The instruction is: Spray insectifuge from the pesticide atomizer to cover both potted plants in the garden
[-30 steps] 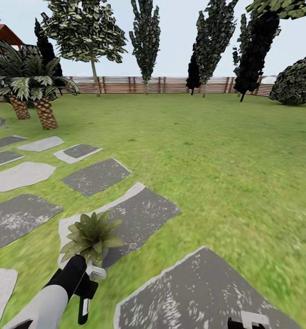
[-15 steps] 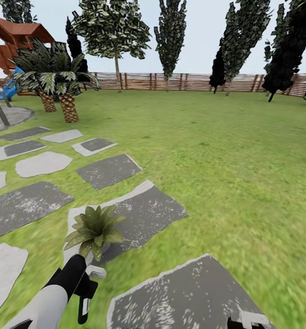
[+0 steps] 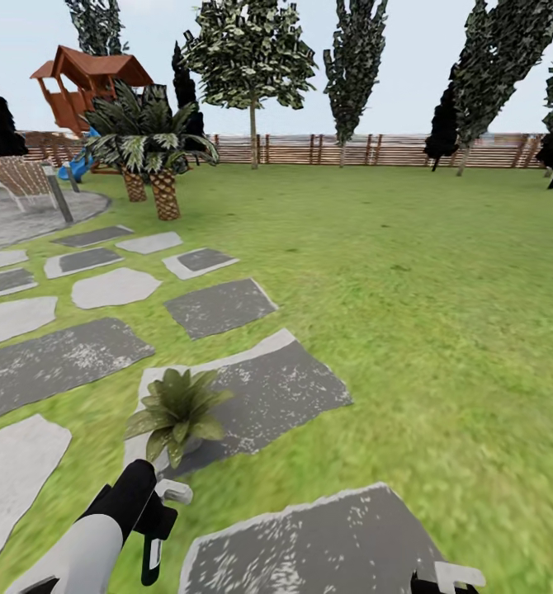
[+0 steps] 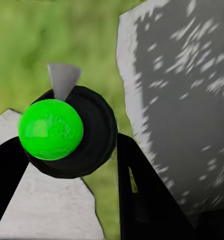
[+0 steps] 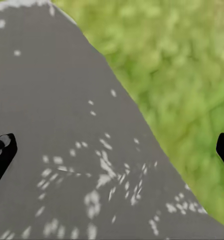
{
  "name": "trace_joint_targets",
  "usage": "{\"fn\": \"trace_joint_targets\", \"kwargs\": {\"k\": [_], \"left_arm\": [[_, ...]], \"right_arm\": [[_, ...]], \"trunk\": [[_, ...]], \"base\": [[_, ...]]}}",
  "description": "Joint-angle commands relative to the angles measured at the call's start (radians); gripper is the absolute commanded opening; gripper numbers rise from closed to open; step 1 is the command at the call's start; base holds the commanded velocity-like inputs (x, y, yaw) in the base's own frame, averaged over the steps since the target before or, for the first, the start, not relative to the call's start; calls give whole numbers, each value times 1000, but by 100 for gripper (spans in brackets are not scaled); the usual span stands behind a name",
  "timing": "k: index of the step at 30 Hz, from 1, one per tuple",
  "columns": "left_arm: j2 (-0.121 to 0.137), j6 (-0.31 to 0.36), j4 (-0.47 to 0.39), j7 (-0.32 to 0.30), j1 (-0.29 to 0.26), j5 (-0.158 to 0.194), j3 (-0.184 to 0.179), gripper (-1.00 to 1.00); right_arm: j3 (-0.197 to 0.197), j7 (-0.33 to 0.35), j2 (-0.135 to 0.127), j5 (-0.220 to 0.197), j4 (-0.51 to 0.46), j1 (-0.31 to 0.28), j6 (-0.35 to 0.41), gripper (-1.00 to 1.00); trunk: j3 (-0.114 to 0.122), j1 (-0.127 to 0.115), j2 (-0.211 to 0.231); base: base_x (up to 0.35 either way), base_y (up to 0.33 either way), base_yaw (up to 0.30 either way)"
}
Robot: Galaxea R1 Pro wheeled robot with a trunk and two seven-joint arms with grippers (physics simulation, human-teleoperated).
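The left wrist view shows the left claw (image 4: 66,165) clenched on the pesticide atomizer (image 4: 66,132); the right claw (image 5: 112,150) hangs released, wide, above a stepping stone (image 5: 66,125).

Bright, even daylight; dappled shadows on the stepping stones; no glare; lawn (image 3: 441,313) texture smeared, blurred near edges; trees (image 3: 252,58) lean outward, wide-angle distortion; wrist views soft, blocky.
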Motion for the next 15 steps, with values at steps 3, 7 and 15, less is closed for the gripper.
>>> {"fn": "trace_joint_targets", "kwargs": {"k": [3,7,15], "left_arm": [[-1,3,-3,-8,-1,-11,7,-100],[-1,3,-3,-8,-1,-11,7,-100],[-1,3,-3,-7,-1,-11,10,-100]], "right_arm": [[-7,-3,0,11,1,0,-3,100],[-7,-3,0,11,1,0,-3,100],[-8,-3,-1,12,1,0,-3,100]], "trunk": [[-1,0,0],[-1,0,0],[-1,0,0]], "base": [[132,-293,277],[59,-305,277],[4,-310,194]]}}
